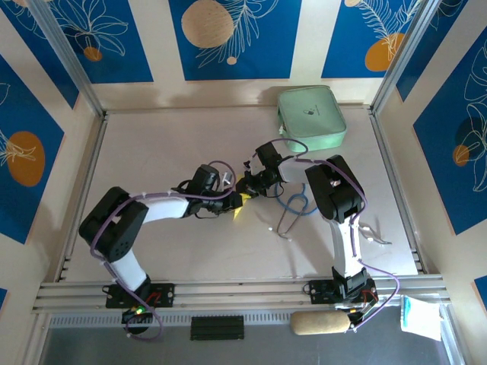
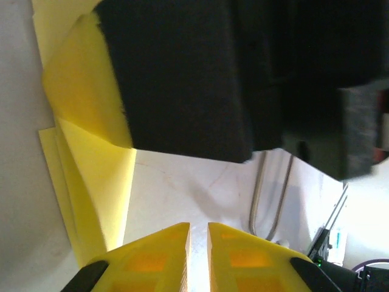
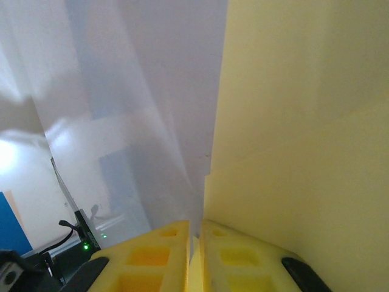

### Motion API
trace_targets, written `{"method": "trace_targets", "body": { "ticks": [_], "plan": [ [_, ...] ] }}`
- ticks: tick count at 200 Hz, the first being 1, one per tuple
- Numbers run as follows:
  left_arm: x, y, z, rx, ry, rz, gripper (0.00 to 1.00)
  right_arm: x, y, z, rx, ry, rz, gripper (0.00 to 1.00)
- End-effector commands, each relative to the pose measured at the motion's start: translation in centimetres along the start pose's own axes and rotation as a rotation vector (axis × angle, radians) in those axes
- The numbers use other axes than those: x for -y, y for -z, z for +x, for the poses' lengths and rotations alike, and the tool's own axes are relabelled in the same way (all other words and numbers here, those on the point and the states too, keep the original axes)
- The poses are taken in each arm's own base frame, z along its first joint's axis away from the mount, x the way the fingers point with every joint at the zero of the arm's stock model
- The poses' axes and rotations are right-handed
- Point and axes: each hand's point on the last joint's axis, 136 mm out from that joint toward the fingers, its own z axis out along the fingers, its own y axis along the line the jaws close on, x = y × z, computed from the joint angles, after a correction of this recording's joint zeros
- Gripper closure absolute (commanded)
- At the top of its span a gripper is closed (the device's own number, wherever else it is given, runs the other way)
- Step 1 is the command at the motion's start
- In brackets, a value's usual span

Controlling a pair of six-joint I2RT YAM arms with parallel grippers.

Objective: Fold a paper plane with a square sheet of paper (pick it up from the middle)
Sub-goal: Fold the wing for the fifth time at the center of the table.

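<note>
The yellow sheet of paper (image 1: 239, 207), partly folded into layered flaps, is at the table's middle between both grippers. In the left wrist view the sheet of paper (image 2: 91, 176) stands as creased flaps at the left, under the dark body of the right gripper (image 2: 182, 79). My right gripper (image 3: 196, 224) is slightly open around an edge of the paper (image 3: 304, 152), a yellow sliver showing between its fingers. My left gripper (image 2: 199, 226) is slightly open with bare table in the slit between its fingers, just right of the paper. From above, the left gripper (image 1: 232, 199) and right gripper (image 1: 247, 182) almost touch.
A mint-green rounded case (image 1: 310, 115) lies at the back right of the table. A stethoscope with blue tubing and grey metal ear tubes lies just right of the grippers. Metal rails (image 1: 228, 289) border the table's near edge.
</note>
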Motion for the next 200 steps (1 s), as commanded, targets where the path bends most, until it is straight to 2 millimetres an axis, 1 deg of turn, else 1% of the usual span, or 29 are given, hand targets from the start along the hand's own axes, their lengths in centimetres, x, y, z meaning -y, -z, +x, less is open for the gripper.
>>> {"method": "trace_targets", "body": {
  "ticks": [1, 16, 61, 105, 200],
  "plan": [
    [0.6, -0.6, -0.1, -0.018, 0.006, 0.015, 0.85, 2.2, -1.0, 1.1, -0.043, -0.054, 0.072, 0.85],
    [-0.2, -0.8, 0.2, -0.030, 0.021, -0.009, 0.86, 2.2, -1.1, 1.2, -0.046, -0.055, 0.073, 0.85],
    [-1.7, -1.1, 1.2, -0.055, 0.055, -0.052, 0.88, 2.4, -1.1, 1.2, -0.048, -0.063, 0.079, 0.85],
    [-2.6, -1.2, 1.7, -0.066, 0.078, -0.075, 0.89, 2.3, -1.1, 1.1, -0.049, -0.063, 0.079, 0.85],
    [-4.0, -1.4, 2.8, -0.087, 0.115, -0.115, 0.91, 2.7, -1.3, 1.2, -0.053, -0.071, 0.092, 0.85]
  ]
}}
